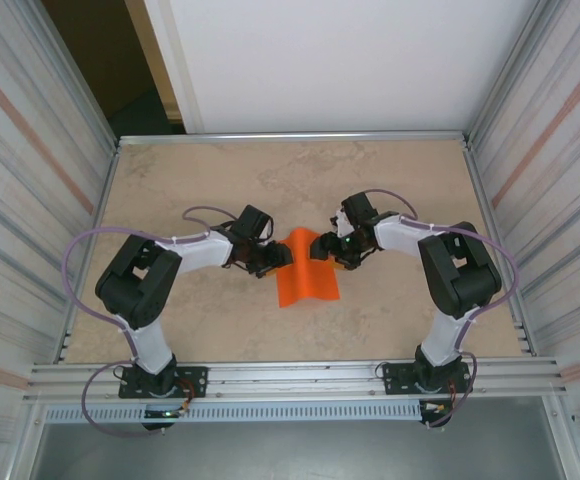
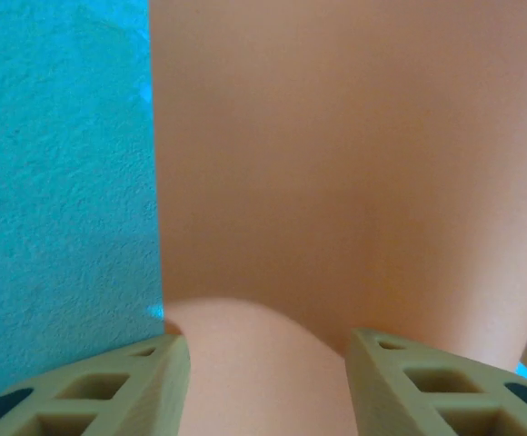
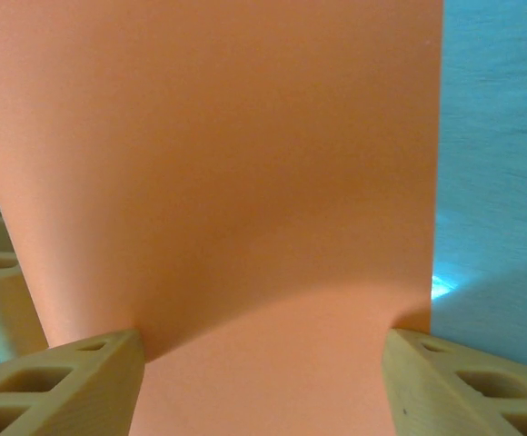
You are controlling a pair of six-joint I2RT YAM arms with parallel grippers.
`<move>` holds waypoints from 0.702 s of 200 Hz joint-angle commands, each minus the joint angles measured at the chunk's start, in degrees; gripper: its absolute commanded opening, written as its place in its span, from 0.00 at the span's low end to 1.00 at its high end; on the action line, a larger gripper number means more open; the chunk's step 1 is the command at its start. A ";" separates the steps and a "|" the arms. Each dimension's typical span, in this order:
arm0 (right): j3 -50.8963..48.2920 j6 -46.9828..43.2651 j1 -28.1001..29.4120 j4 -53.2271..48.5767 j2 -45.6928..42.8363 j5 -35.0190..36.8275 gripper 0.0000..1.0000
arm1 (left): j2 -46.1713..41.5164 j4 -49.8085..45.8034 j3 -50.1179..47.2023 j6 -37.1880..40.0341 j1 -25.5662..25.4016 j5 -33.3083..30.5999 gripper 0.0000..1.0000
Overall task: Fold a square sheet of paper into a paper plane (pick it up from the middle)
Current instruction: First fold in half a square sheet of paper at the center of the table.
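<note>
The square sheet of paper (image 1: 307, 285), bright orange, lies mid-table, its near part arched and its far end raised between the two grippers. My left gripper (image 1: 278, 258) sits at its left edge and my right gripper (image 1: 327, 250) at its right edge. In the left wrist view the gripper (image 2: 268, 350) has its fingers apart, with a hump of the paper (image 2: 336, 182) swelling between them. In the right wrist view the gripper (image 3: 263, 350) stands wider, and the paper (image 3: 218, 163) bows across the gap from finger to finger. No paper plane shape shows; the sheet looks unfolded.
The beige tabletop (image 1: 210, 180) is bounded by corrugated metal walls left and right and a white panel at the back. A metal rail (image 1: 290, 375) with both arm bases runs along the near edge.
</note>
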 commanded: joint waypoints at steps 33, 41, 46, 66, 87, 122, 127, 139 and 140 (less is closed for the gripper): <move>-2.88 3.11 1.19 8.23 0.24 -4.18 0.89 | 3.59 -2.23 -2.03 0.69 0.30 -1.82 0.43; -3.58 3.76 1.05 9.74 -0.36 -4.66 0.93 | 3.68 -2.08 -2.02 0.74 0.32 -1.76 0.42; -4.08 4.05 0.97 10.59 -0.75 -4.89 0.95 | 3.78 -2.13 -2.04 0.79 0.34 -1.79 0.41; -4.50 3.97 1.28 11.36 -1.20 -5.43 0.99 | 4.14 -1.86 -2.20 0.96 0.32 -1.65 0.40; -3.14 2.85 2.29 8.51 -0.18 -3.57 0.97 | 4.41 -1.47 -2.20 1.22 0.35 -1.21 0.37; -0.10 2.68 4.65 3.32 1.69 2.69 0.86 | 4.70 -0.87 -2.31 1.31 0.34 -0.79 0.33; 0.36 2.64 5.09 2.73 1.89 3.48 0.85 | 4.69 -0.91 -2.31 1.38 0.31 -0.77 0.32; 1.34 2.94 5.84 1.89 2.26 4.56 0.82 | 4.75 -0.90 -2.31 1.49 0.31 -0.77 0.31; 1.44 2.96 5.90 1.82 2.29 4.73 0.82 | 4.75 -0.91 -2.30 1.49 0.33 -0.73 0.30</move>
